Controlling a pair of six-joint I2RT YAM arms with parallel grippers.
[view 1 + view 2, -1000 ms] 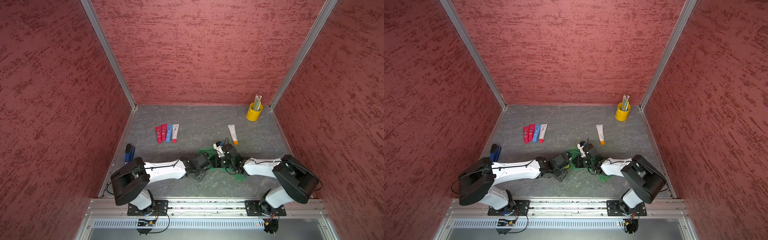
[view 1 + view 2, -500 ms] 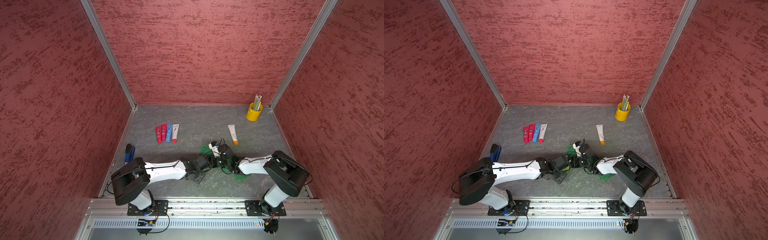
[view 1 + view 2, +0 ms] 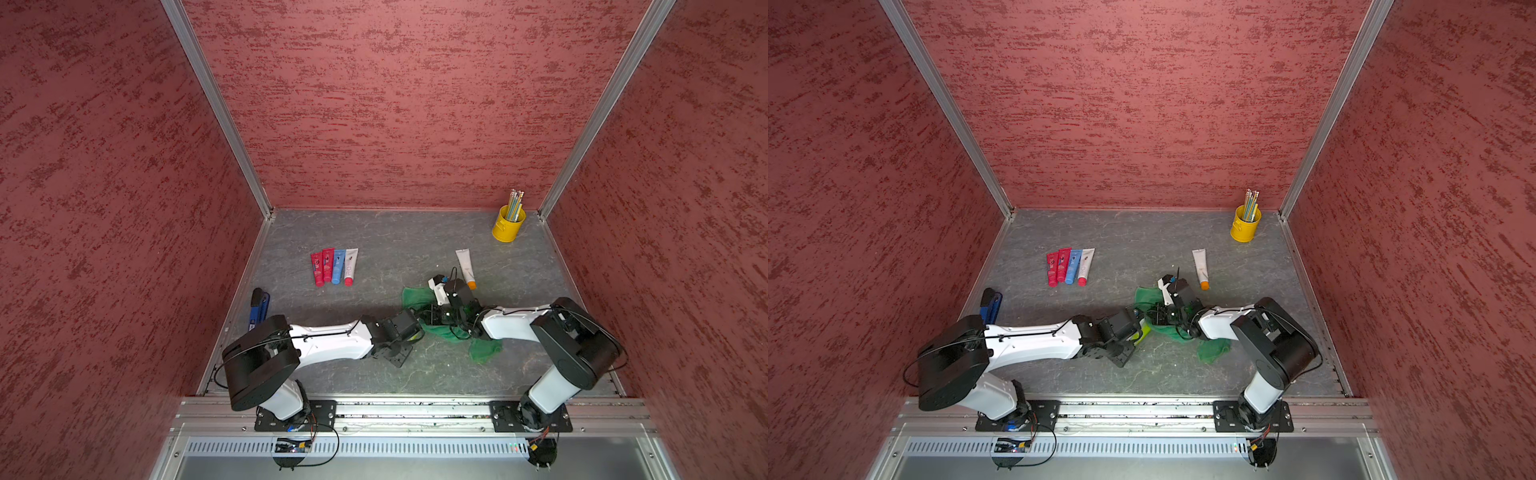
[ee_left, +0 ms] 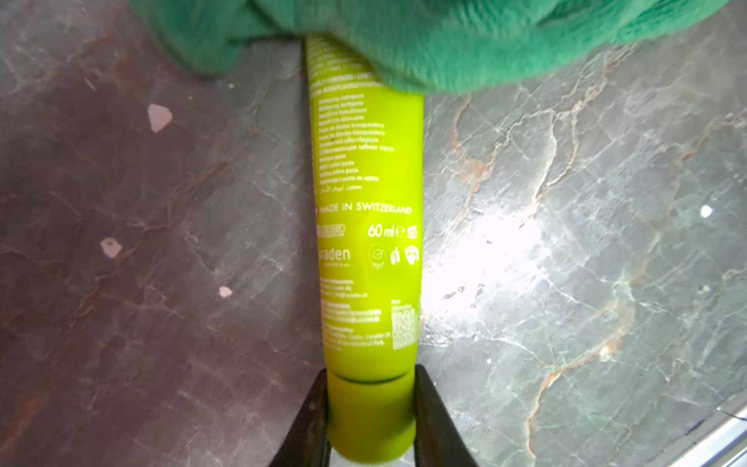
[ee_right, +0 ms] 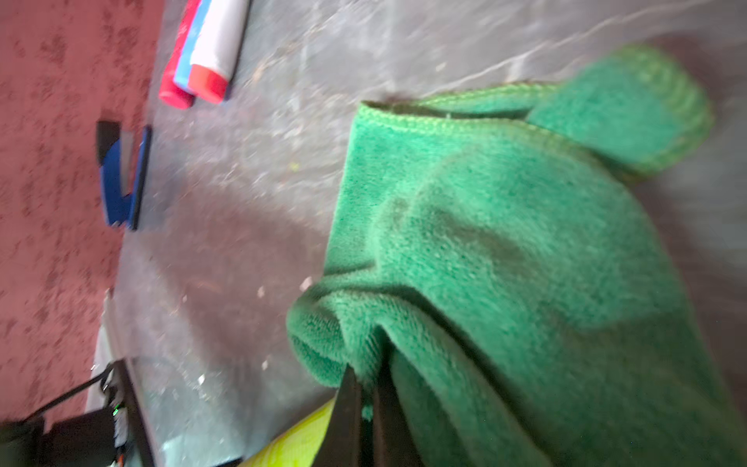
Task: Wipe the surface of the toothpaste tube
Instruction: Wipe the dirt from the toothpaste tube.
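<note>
Marbled table (image 3: 395,232) carries tubes (image 3: 334,266), cup (image 3: 508,226), cloth (image 3: 484,351) (green).

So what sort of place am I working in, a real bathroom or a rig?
Likely a staged robot test booth, not a bathroom: red textured wall panels in aluminium framing, a metal mounting rail in front, and laid-out props like the row of tubes and yellow pencil cup.
</note>
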